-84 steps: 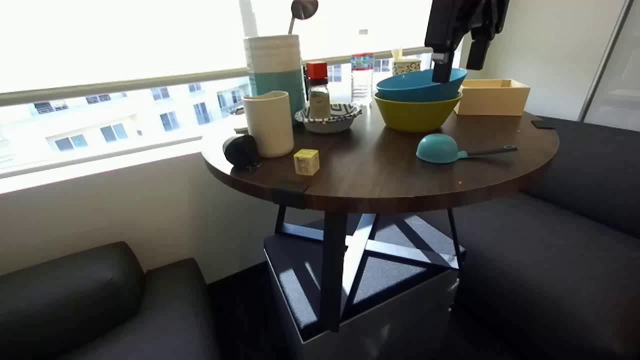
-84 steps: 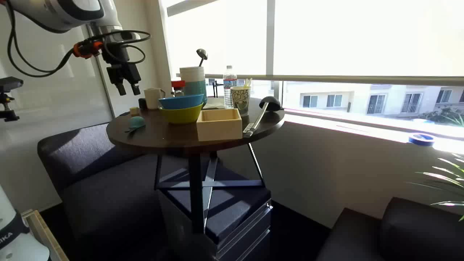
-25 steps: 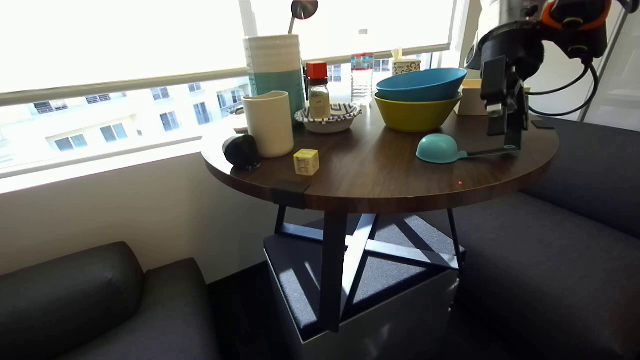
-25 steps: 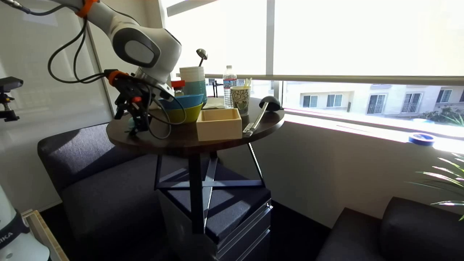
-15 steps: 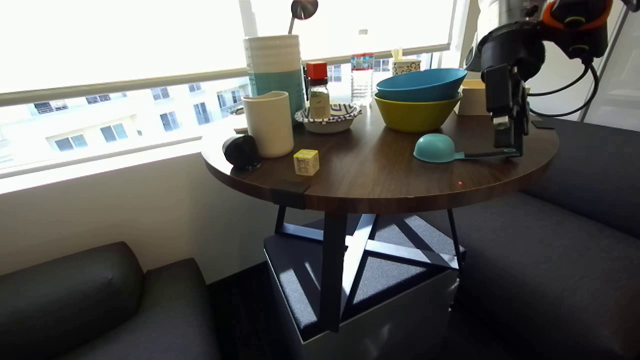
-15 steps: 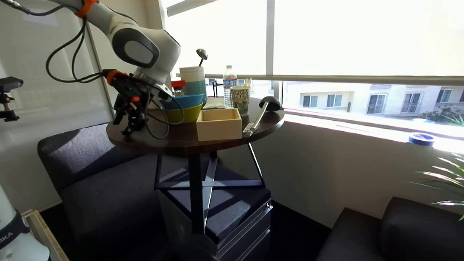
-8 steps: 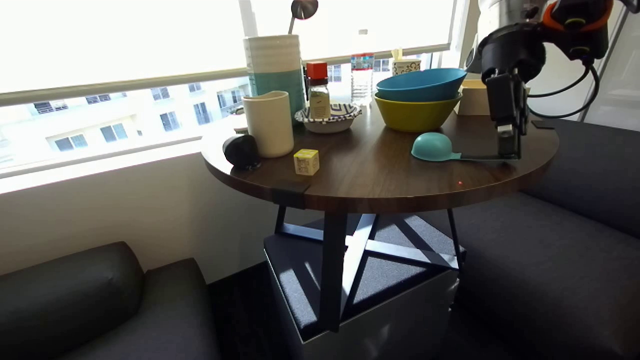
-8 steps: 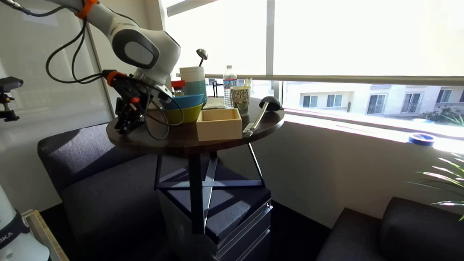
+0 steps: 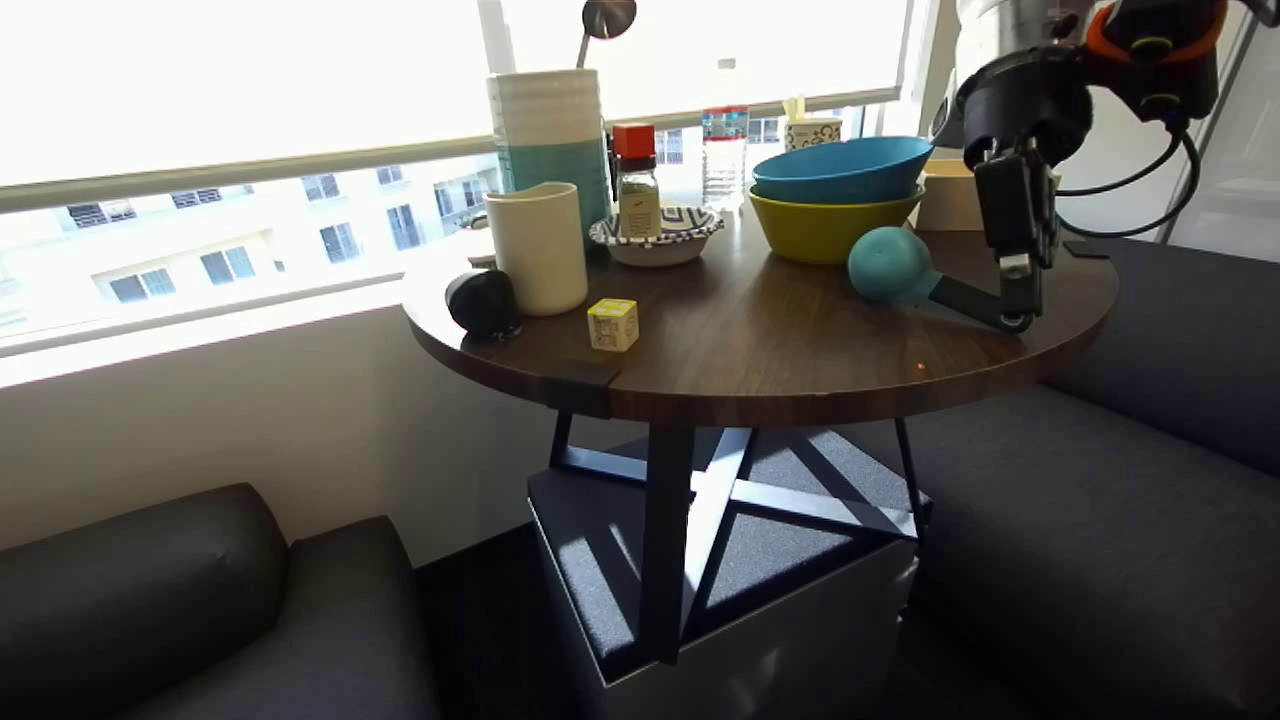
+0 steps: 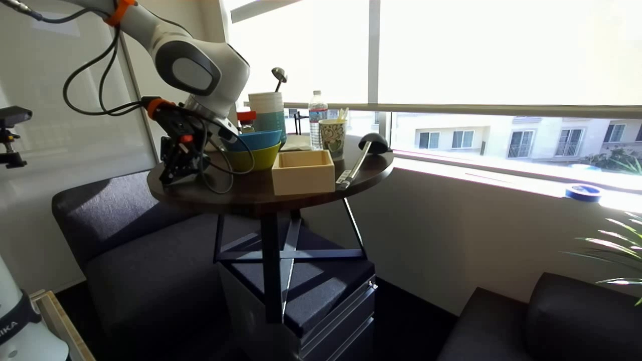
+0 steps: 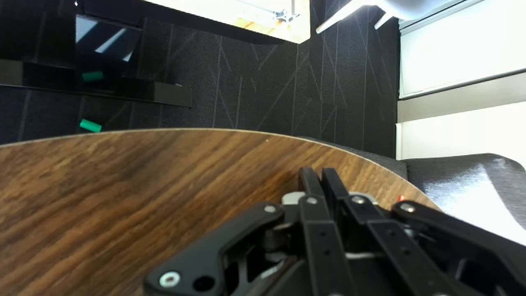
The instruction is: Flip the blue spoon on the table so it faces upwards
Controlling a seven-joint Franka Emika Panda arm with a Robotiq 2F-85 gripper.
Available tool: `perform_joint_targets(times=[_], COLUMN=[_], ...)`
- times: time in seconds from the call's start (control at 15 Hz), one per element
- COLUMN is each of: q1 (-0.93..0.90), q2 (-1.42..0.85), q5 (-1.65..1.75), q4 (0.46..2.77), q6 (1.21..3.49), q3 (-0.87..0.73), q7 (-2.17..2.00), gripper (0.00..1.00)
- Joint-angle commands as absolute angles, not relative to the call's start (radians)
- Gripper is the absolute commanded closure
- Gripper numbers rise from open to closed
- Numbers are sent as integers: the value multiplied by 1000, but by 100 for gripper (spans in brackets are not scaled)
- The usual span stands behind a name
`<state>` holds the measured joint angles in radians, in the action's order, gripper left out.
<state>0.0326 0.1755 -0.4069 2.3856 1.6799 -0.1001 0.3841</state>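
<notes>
Closest thing in the wrist view is the gripper [image 11: 319,174], fingers nearly pressed together, with the rim of the round brown table [image 11: 185,172] curving by just past the tips and dark floor [image 11: 263,90] beyond that. In an exterior view those fingers look clamped on the handle end of the blue spoon [image 9: 905,268], down low near the table's edge, bowl part farther in with its rounded back toward the camera, so the hollow's hidden. Can't tell if that bowl is touching the wood. Off to the side there's a wide run of tabletop between the spoon and the little yellow-topped cube [image 9: 613,325], so that's the roomy side. Behind it's way tighter: from that angle the spoon overlaps the yellow bowl [image 9: 800,232], which has the blue mixing bowl [image 9: 845,170] sitting in it, and I can't judge the gap. A wooden box [image 9: 945,205] back there is partly blocked by the gripper. In an exterior view the arm [image 10: 198,65] gets cut off by the top edge, and the spoon's tucked out of sight behind the gripper. Way back, the water bottle [image 9: 725,165] is kinda washed out against the bright window [image 9: 300,80].
</notes>
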Motion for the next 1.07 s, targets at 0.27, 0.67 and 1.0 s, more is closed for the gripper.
perform_joint_targets(times=[0.27, 0.67, 1.0], q1=[10, -41, -78], q2=[249, 359, 399], q5=[-381, -227, -86], q4=[2403, 2418, 2442], q6=[1677, 1728, 1854], q3=[-60, 37, 99], q7=[347, 253, 192], gripper=[98, 98, 98])
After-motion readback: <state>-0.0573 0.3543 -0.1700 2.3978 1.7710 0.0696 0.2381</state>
